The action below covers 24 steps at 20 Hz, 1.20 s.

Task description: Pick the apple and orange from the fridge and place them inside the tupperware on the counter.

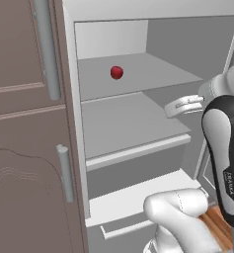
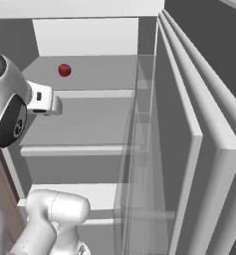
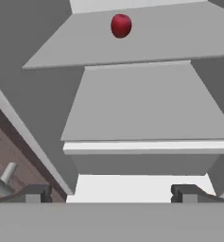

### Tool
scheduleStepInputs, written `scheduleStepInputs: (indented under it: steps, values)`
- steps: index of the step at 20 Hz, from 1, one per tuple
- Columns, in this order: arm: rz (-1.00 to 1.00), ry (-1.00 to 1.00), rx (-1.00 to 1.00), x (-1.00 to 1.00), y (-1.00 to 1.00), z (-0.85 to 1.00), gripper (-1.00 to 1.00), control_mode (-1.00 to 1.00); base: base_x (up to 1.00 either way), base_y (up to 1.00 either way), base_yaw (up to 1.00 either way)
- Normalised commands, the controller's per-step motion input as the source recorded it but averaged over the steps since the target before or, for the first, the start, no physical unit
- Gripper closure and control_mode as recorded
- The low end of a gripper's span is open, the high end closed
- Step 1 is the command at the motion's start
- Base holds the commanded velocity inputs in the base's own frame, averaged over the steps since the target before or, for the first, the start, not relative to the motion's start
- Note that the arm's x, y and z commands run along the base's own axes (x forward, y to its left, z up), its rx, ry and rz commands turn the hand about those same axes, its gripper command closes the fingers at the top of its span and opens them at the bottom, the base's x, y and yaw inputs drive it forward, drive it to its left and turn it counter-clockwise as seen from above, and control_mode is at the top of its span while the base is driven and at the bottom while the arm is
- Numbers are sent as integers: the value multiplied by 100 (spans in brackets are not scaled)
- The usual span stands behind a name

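1. The apple (image 1: 116, 72) (image 2: 64, 70) (image 3: 121, 25) sits alone on the upper shelf (image 1: 153, 74) of the open fridge (image 1: 108, 34), toward the far wall and left of the shelf's middle.
2. The shelf below it (image 1: 123, 123) lies bare, and under that the lower drawer (image 1: 138, 195) shows its white front.
3. The gripper (image 3: 111, 193) hangs in front of the fridge, well apart from the apple, its two fingertips (image 3: 35, 193) spread wide and grasping nothing.
4. The fridge door (image 2: 204, 164) stands swung open on the right.
5. Brown cabinets (image 1: 24, 148) with silver handles stand left of the fridge.
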Motion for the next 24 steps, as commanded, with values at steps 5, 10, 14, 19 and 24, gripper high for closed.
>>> scheduleStepInputs:
  steps: [5,10,14,19,24]
  values:
    - [0,0,4,58,0,1,-100,-100,0,0,0]
    - [0,0,0,61,0,0,-100,-100,0,0,0]
    - [0,0,0,58,4,0,-100,-100,0,0,0]
    - [0,-4,0,49,15,0,-100,-100,0,0,0]
    - [0,-5,0,48,21,0,-100,-100,0,0,0]
